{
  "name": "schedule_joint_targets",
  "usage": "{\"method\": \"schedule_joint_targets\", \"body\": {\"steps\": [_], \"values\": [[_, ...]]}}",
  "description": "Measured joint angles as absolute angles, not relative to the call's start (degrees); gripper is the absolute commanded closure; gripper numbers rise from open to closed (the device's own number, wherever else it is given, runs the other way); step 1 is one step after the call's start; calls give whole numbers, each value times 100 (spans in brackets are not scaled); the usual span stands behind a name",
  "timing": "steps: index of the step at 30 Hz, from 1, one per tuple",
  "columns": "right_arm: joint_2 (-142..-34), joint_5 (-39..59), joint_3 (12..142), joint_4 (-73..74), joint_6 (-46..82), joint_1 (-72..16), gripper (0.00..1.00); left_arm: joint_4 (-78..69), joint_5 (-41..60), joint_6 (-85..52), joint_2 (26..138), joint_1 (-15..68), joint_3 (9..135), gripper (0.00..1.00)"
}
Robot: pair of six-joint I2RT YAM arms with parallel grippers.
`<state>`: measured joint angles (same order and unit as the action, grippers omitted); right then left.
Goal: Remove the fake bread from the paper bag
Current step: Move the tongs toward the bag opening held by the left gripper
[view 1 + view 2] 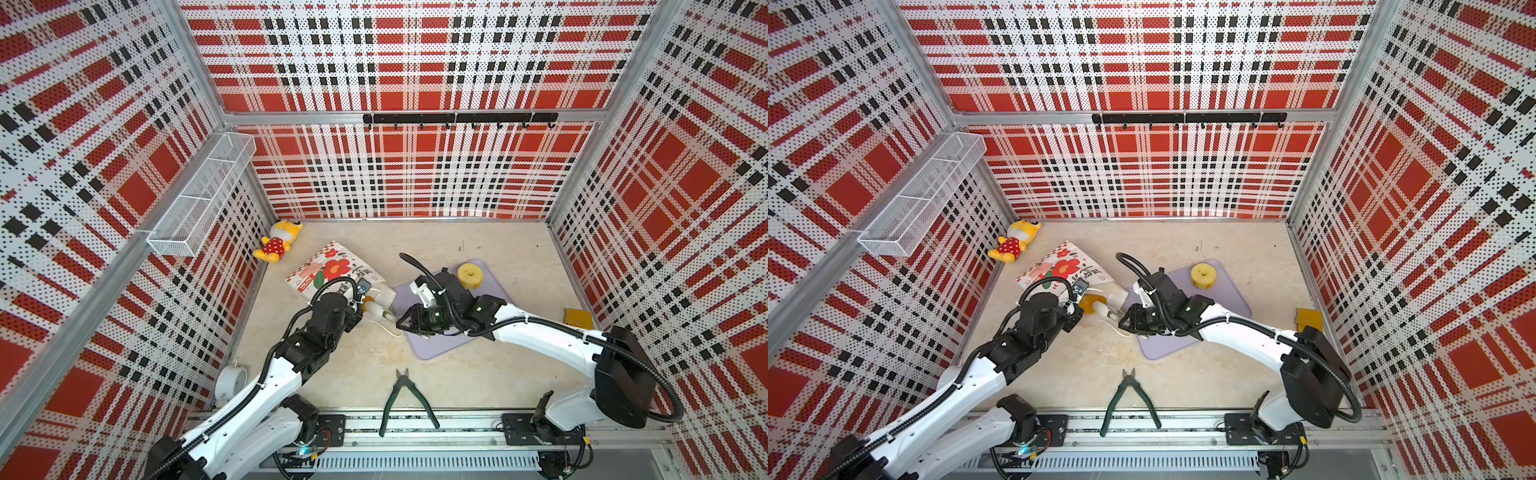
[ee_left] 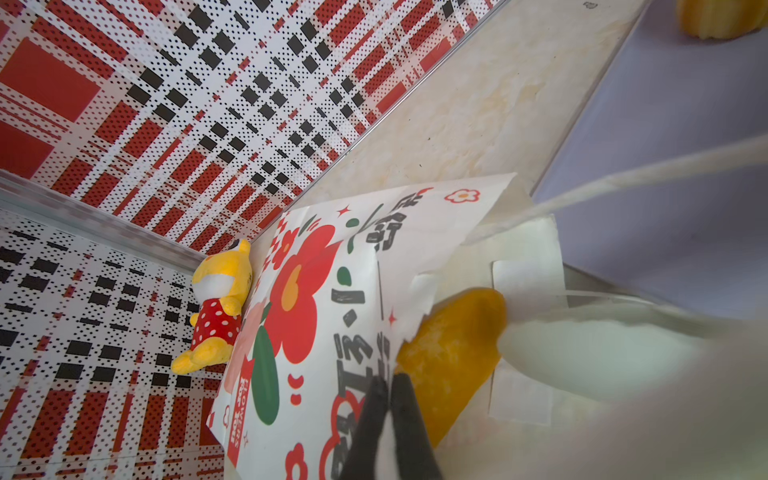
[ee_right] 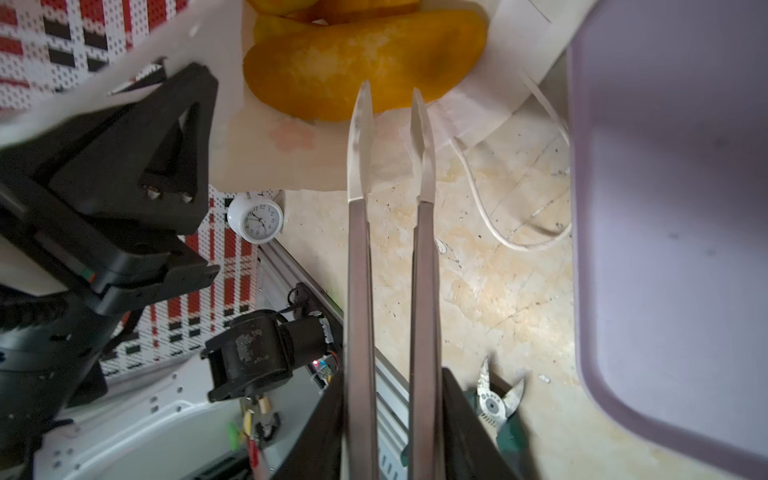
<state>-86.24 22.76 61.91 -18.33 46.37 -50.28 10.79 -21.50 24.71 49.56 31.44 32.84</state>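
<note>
The white flower-print paper bag (image 1: 332, 270) (image 1: 1059, 270) lies on its side at left centre. My left gripper (image 2: 388, 386) (image 1: 360, 302) is shut on the upper edge of the bag's mouth and holds it up. A long golden loaf of fake bread (image 3: 361, 62) (image 2: 453, 345) lies in the mouth, with more breads (image 3: 291, 6) behind it. My right gripper (image 3: 392, 374) (image 1: 409, 322) holds metal tongs (image 3: 359, 249). Their white tips (image 3: 361, 112) stand apart at the loaf's edge. A fluted yellow cake (image 1: 469, 275) sits on the lilac tray.
The lilac tray (image 1: 440, 345) lies under my right wrist. Green pliers (image 1: 405, 399) lie near the front rail and a white clock (image 1: 230, 380) stands front left. A yellow plush doll (image 1: 276, 245) is in the back left corner. A flat yellow piece (image 1: 577, 320) lies at right.
</note>
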Motion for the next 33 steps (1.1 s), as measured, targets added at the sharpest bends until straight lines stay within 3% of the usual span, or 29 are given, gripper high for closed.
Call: {"method": "schedule_joint_targets", "body": {"steps": [15, 25, 33], "values": [[-8967, 1553, 7002, -2867, 1234, -5046, 59, 1109, -2119, 2388, 5074, 3155, 3295, 100], [-9365, 1205, 7002, -2823, 554, -5046, 62, 1212, -2040, 2408, 5011, 3155, 3295, 100], [-9391, 1081, 7035, -2596, 62, -5046, 56, 1212, -1973, 2410, 5011, 3153, 3295, 100]]}}
